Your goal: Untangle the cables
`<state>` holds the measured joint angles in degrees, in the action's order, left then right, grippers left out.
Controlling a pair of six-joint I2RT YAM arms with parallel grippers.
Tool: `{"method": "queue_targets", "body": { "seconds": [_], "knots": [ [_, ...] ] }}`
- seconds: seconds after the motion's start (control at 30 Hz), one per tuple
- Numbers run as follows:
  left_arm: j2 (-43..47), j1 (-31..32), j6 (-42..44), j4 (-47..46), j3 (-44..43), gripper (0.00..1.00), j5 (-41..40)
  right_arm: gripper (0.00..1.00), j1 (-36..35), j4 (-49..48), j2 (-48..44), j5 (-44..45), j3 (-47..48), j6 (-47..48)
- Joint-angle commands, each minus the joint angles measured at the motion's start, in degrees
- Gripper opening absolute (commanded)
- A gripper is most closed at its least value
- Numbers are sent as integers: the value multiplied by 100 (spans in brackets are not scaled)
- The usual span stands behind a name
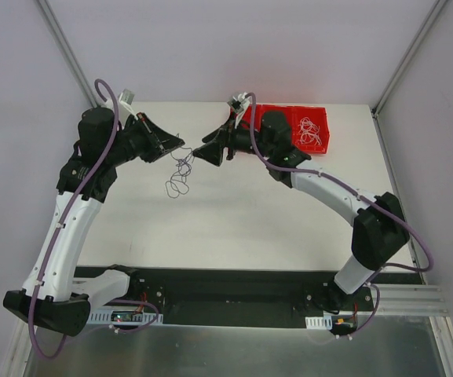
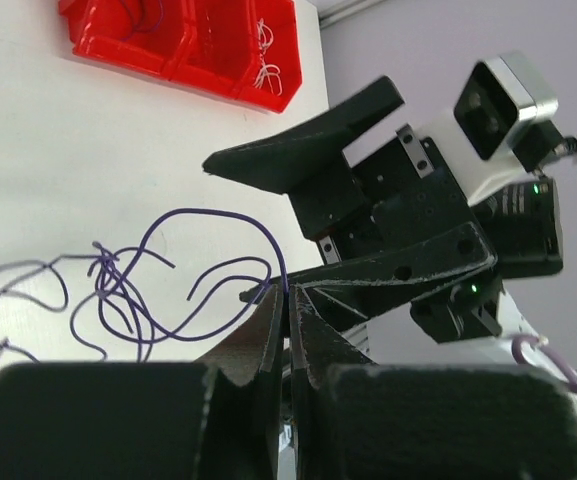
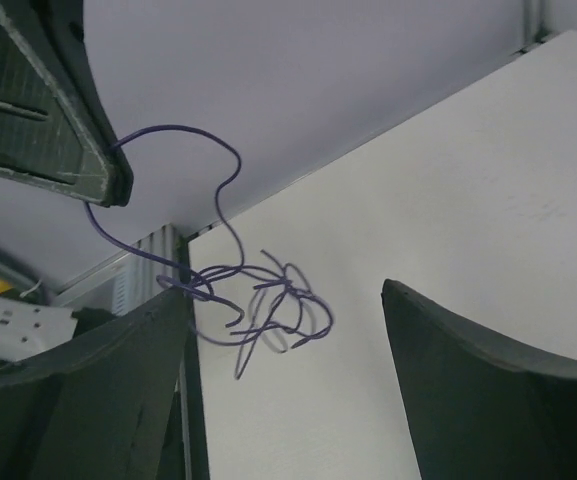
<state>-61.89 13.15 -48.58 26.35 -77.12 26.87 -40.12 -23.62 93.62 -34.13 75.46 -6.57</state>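
Clenching the purple cable (image 2: pixel 106 268), the left jaws face the right jaws, which gape released just beside it.

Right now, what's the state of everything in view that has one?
left end effector: shut on thin purple wire
right end effector: open
thin purple wire: knotted, one end lifted
red plastic bin: upright, holding thin white wires
thin white wires: loosely coiled in bin
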Motion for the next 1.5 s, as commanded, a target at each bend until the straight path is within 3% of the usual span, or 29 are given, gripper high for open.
{"method": "queue_targets", "body": {
  "seconds": [0.0,0.1,0.27,0.47,0.7,0.8,0.87,0.97,1.23,1.47],
  "knots": [
    [-51,30,305,-200,-93,0,476,82,153,-1284,226,-1938,259,-836],
    [-86,30,358,-209,-66,0,512,85,171,-1786,244,-2325,267,-1197],
    [-192,21,358,-209,-92,0,547,90,145,-1752,218,-2520,250,-1145],
    [-298,21,296,-271,-136,0,714,87,13,-1998,683,-2458,636,-1435],
    [-289,30,279,-323,-206,0,670,70,-452,-2453,1254,-2441,892,-1812],
    [-254,21,270,-402,-242,0,644,53,-628,-3278,1421,-2012,541,-2286],
    [-219,21,226,-507,-224,0,635,46,-690,-3605,1588,-1669,356,-2542],
    [-105,21,182,-666,-268,0,600,46,-699,-4001,1991,-1238,57,-2727],
    [150,12,331,-710,-1356,0,337,52,-366,-3729,2942,-788,-707,-2270],
    [142,4,586,-552,-1886,0,90,57,100,-3404,2004,-560,-1603,-1962]
  ]
}}
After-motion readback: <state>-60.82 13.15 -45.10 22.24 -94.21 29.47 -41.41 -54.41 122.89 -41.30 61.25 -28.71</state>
